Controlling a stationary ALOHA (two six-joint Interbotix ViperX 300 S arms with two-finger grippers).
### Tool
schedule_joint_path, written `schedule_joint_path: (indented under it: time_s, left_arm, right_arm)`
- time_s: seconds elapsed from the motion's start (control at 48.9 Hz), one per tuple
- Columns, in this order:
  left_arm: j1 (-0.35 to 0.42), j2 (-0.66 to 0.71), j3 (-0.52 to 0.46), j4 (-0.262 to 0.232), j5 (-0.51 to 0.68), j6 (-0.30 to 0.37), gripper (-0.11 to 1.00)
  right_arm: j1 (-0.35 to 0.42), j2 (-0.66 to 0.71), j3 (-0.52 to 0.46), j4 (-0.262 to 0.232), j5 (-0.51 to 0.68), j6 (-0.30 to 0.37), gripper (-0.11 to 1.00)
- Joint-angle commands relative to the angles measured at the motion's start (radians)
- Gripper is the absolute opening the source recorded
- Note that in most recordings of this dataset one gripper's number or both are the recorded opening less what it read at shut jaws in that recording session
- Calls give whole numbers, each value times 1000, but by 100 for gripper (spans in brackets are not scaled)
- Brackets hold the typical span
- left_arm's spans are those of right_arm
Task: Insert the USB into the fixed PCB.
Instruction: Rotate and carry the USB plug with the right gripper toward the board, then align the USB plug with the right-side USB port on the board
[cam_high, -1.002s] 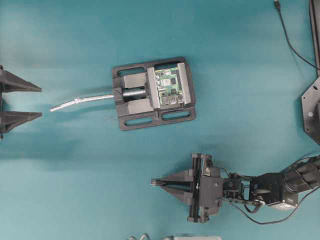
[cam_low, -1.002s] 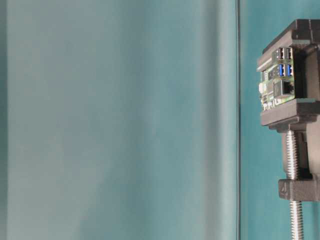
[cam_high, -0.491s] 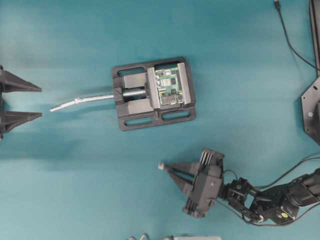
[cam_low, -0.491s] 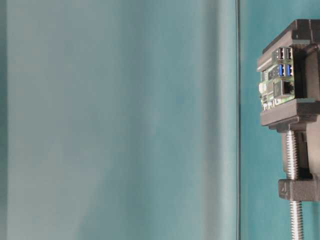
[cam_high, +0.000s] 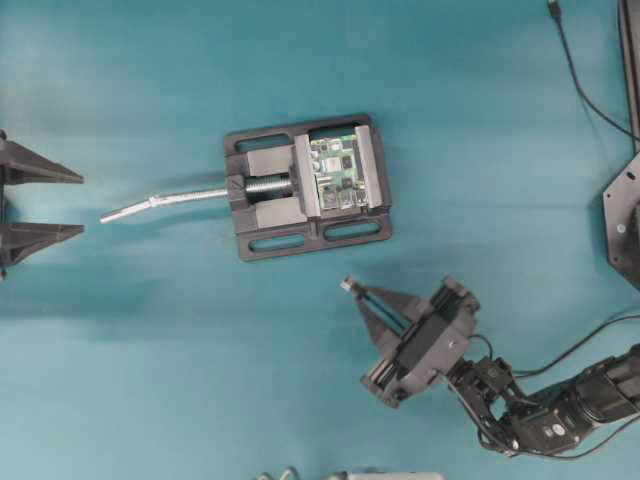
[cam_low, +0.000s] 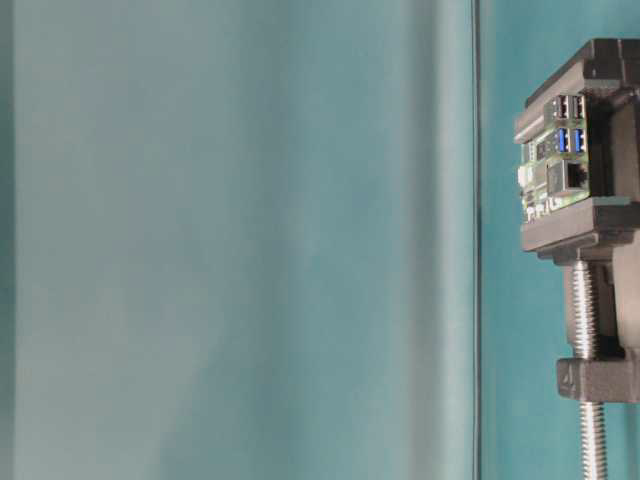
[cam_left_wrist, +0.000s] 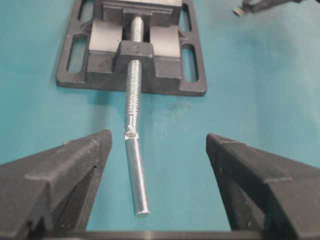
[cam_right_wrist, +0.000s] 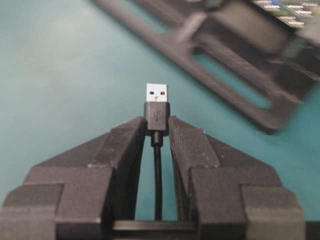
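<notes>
Right gripper (cam_right_wrist: 157, 131) pinches the small black USB plug with silver metal tip (cam_right_wrist: 157, 106) by its dark body, jaws narrowed onto it. The tip sticks out front and the thin black cable (cam_right_wrist: 157, 182) runs back between the fingers, so the connector leads the way into a port. In the overhead view this gripper (cam_high: 352, 288) sits at about 5 o'clock from the green rectangular PCB (cam_high: 337, 175), well apart, tip aimed toward 11 o'clock. The board is clamped flat in the black metal vise (cam_high: 305, 187), likely so it can't shift under the push. Its silver and blue ports (cam_low: 568, 122) face out in the table-level view. The silver screw handle (cam_high: 160, 203) points to 9 o'clock. Left gripper (cam_left_wrist: 157, 185) idles with jaws fully wide and nothing between them, facing the handle from 9 o'clock of the vise. Insertion not yet started; plug probably still needs lining up with a port.
</notes>
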Motion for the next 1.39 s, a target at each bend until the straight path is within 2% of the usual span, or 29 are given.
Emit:
schedule_joint_path:
  time_s: [0.0,0.225,0.511,0.675,0.962,1.227,1.371]
  left_arm:
    - [2,6,-12,3,-9,6,92]
    - [2,6,-12,3,-9,6,92]
    - [2,6,-12,3,-9,8,92]
    - [2,6,-12,3,-9,6,92]
    - [2,6,-12,3,-9,6,92]
    - [2,6,-12,3,-8,6,92]
    - [2,6,-12,3,-8,8,92]
  right_arm:
    - [3,-17,-38,43,-48,2,21]
    - [-9,48,-133,132,-138,0,21]
    - [-57,60,-189,204,-241,-6,21]
    - [-89,74,-215,210,-287,-6,21]
    - [-101,170,-285,213,-353,-5,21]
    - [-104,190,-295,213,-380,3,21]
    - [-104,195,-295,213,-388,32,21]
